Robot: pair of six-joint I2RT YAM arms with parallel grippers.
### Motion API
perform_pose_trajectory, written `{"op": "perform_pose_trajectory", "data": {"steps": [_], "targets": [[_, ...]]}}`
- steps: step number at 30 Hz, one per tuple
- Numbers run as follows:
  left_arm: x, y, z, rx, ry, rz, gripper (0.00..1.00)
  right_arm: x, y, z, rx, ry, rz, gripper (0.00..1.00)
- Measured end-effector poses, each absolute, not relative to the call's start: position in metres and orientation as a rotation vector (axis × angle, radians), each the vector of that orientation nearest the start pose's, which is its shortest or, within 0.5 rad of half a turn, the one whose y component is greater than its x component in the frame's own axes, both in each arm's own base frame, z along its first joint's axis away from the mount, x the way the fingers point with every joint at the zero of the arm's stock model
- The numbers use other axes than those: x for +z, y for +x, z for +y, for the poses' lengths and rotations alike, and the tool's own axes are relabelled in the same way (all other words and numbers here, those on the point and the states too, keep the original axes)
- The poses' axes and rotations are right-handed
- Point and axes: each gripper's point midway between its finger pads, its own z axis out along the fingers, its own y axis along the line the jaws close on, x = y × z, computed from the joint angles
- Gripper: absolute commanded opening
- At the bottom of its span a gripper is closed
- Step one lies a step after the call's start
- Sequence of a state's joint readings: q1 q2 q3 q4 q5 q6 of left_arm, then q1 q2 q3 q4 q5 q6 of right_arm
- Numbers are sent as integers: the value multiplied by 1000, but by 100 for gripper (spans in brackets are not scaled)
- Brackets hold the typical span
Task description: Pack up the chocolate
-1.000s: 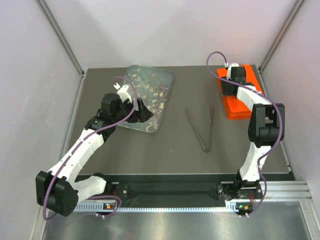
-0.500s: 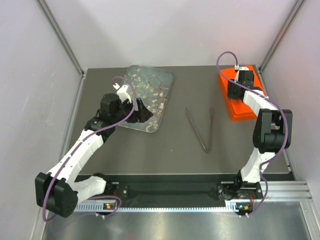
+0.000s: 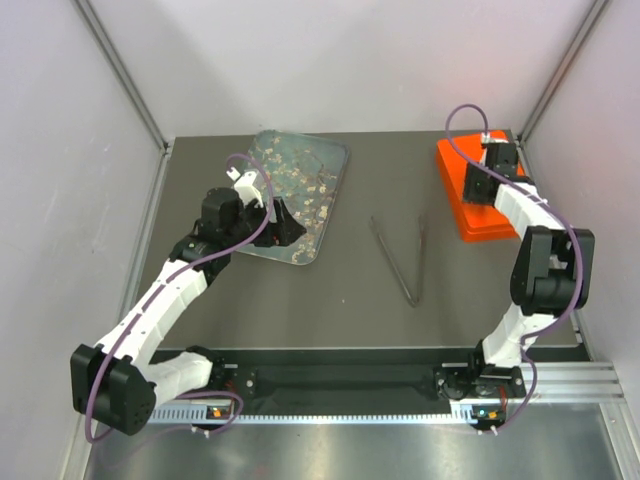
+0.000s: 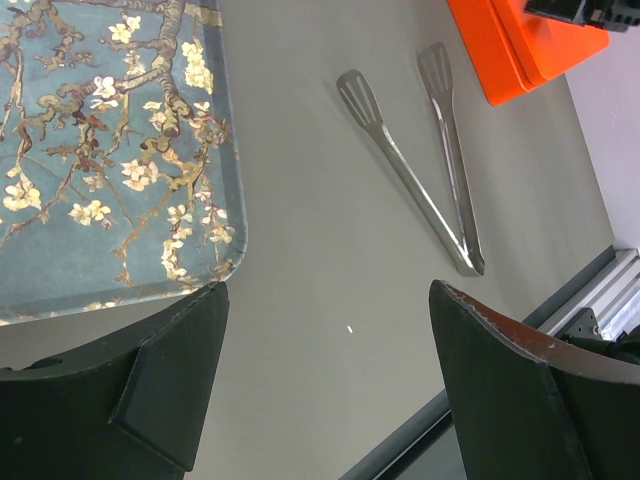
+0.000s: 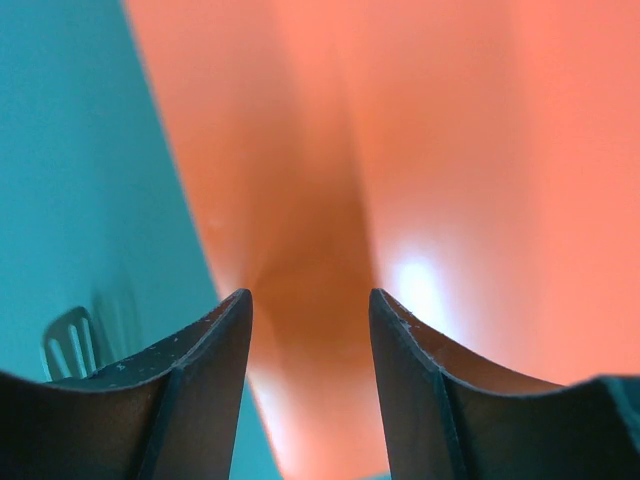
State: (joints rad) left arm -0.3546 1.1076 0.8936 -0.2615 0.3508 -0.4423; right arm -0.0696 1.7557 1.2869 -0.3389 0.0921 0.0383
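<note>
Hovering right down over the orange box (image 3: 468, 215) at the far right of the surface (image 3: 350, 300), the right fingers (image 5: 190, 380) stand partly spread with nothing between them. Through the gap there's only orange lid, very close.

Over on the left, the left fingers (image 4: 150, 390) are spread wide and empty, poised above the near right corner of the blossom-patterned tray (image 4: 70, 275). The metal tongs (image 4: 405, 173) lie flat on the surface between tray and box, touching neither.

And the chocolate? Not a lump of it in sight. The tray carries only its painted flowers, so my guess is that it sits inside that box, which looks closed.

Now the risks. That lid looks smooth and broad. If the right fingers come down on the flat of it and not on an edge, I'd expect them to skid off, or shove the whole box toward the far right corner. A grip on one edge alone could lift the box with the lid and spill whatever is inside.

The left arm sits well above the tray rim, and dropping there could tip the tray. The tongs look thin and lie flush, so they could be awkward to pick up cleanly.
</note>
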Motion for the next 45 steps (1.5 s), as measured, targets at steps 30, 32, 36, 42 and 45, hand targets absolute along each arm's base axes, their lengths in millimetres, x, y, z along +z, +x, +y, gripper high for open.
{"op": "perform_pose_trajectory", "data": {"steps": [30,32,36,42,45], "targets": [[250,337,-234,-929,42,2096,84,143,383,-160,-179,1120,2031,77],[251,347,-257,-956,60,2096,83,142,381,-165,-187,1135,2025,77],[250,372,-308,-1025,79,2069,81,150,387,-168,-183,1071,2040,78],[226,418,-382,-1074,66,2033,76,172,430,-174,-155,823,2064,79],[203,437,-413,-1103,42,2023,72,171,461,-177,-121,702,2092,79]]}}
